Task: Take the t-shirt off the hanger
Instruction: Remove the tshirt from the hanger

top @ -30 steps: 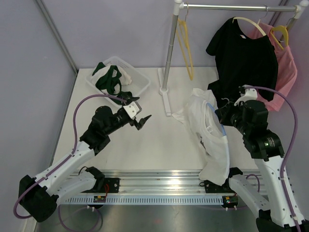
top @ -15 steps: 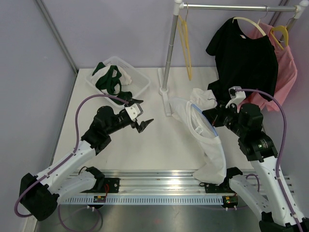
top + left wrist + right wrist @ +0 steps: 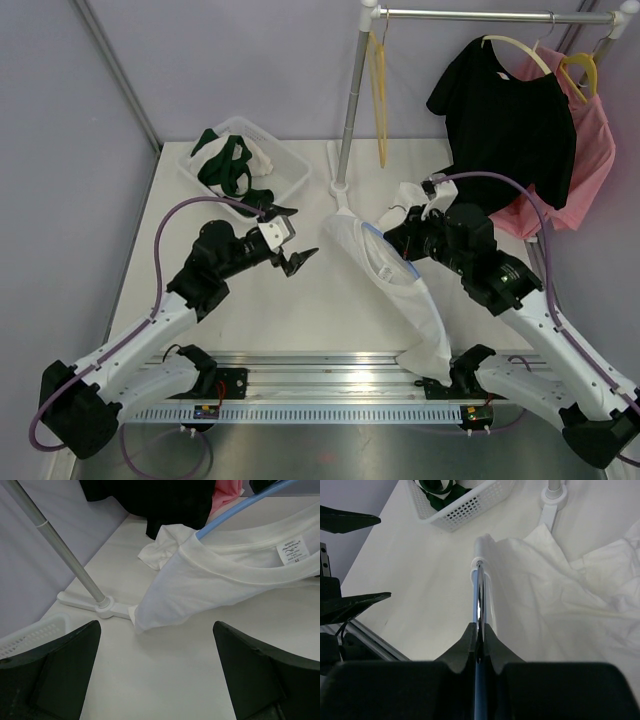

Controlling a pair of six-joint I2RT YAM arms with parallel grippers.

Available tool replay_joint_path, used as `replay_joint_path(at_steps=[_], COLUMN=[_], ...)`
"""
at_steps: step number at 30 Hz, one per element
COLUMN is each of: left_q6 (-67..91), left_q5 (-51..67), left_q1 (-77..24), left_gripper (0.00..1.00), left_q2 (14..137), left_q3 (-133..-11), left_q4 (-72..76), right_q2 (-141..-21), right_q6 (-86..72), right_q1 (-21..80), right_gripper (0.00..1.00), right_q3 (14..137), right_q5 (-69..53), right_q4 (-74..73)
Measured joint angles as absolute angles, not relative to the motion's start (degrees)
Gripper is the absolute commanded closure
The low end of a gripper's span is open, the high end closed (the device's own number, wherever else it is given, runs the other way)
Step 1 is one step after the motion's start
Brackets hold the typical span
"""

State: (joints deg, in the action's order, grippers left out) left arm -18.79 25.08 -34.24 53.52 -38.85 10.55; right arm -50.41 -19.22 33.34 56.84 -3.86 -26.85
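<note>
A white t-shirt (image 3: 385, 280) hangs on a blue hanger (image 3: 392, 252) above the middle of the table, its lower part trailing over the front edge. My right gripper (image 3: 402, 238) is shut on the hanger; in the right wrist view the thin hanger (image 3: 478, 592) runs straight out from between the closed fingers (image 3: 479, 626), with the t-shirt (image 3: 555, 595) draped to its right. My left gripper (image 3: 290, 236) stands open just left of the shirt's shoulder. From the left wrist, the gripper (image 3: 156, 624) holds nothing, and the t-shirt (image 3: 210, 577) and hanger (image 3: 235, 511) lie ahead.
A white basket (image 3: 290, 178) of green and white clothes stands at the back left. The clothes rail's post (image 3: 352, 100) and foot (image 3: 343, 205) rise behind the shirt. On the rail hang a yellow hanger (image 3: 381, 90), a black shirt (image 3: 505, 110) and a pink garment (image 3: 588, 140).
My right arm has swung left across the table, carrying the hanger and t-shirt toward my left gripper. The left gripper has stayed open and hardly moved.
</note>
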Motion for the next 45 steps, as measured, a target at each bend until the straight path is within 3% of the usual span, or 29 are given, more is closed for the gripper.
replay_joint_path(at_steps=[6, 14, 26, 33, 45], left_q6=[-18.8, -18.1, -14.4, -10.8, -8.1], left_q5=[25.3, 22.8, 10.5, 4.7, 5.7], left_q1=[-34.2, -34.2, -34.3, -33.4, -32.2], left_gripper=[0.01, 0.01, 0.01, 0.01, 0.01], left_q2=[52.1, 49.1, 41.1, 43.4, 49.8], left_q3=[-38.5, -36.9, -32.3, -32.7, -36.7], left_q4=[10.7, 12.1, 19.2, 19.4, 17.5], right_q2=[-56.0, -70.5, -83.6, -83.7, -82.2], right_q6=[-18.5, -14.7, -8.1, -6.5, -6.4], right_q1=[40.0, 50.9, 51.4, 51.6, 53.9], right_gripper=[1.0, 1.0, 1.0, 1.0, 1.0], right_q3=[60.9, 75.3, 101.1, 94.8, 84.0], right_q5=[3.0, 13.0, 19.2, 18.1, 17.1], right_q4=[-24.9, -26.0, -33.3, -29.3, -21.8])
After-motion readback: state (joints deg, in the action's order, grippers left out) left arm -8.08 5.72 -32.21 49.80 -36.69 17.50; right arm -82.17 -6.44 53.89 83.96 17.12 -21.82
